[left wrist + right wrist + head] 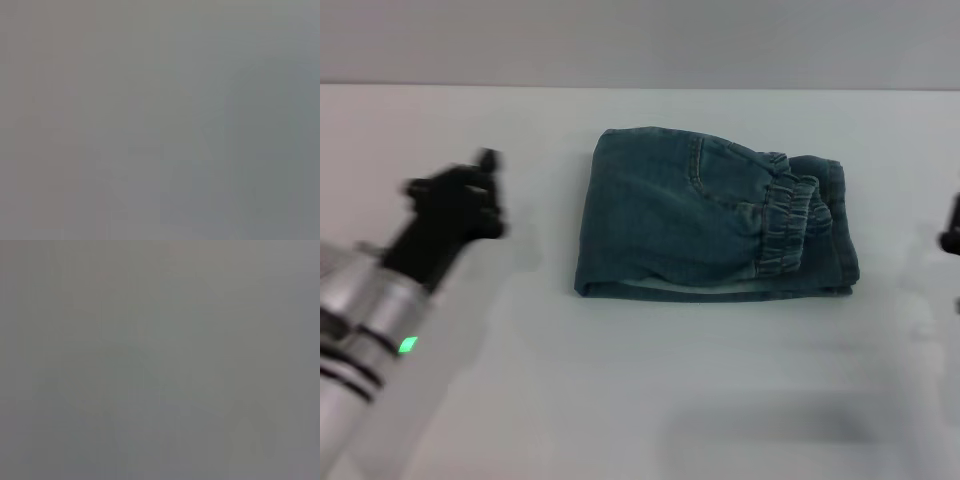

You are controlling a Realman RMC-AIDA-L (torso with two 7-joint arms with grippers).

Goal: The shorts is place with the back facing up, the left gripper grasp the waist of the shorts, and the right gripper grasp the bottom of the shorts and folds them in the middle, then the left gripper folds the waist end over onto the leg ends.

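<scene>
Only head view: folded shorts (715,215), left end effector (460,200) beside, finger state unclear; wrist views blank.

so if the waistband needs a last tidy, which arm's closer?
Probably right. The gathered waistband lies at the shorts' right end, near the right gripper; the left gripper hovers beyond the opposite, folded edge.

No legible text, label, brand, number or sign anywhere in the three views.
</scene>
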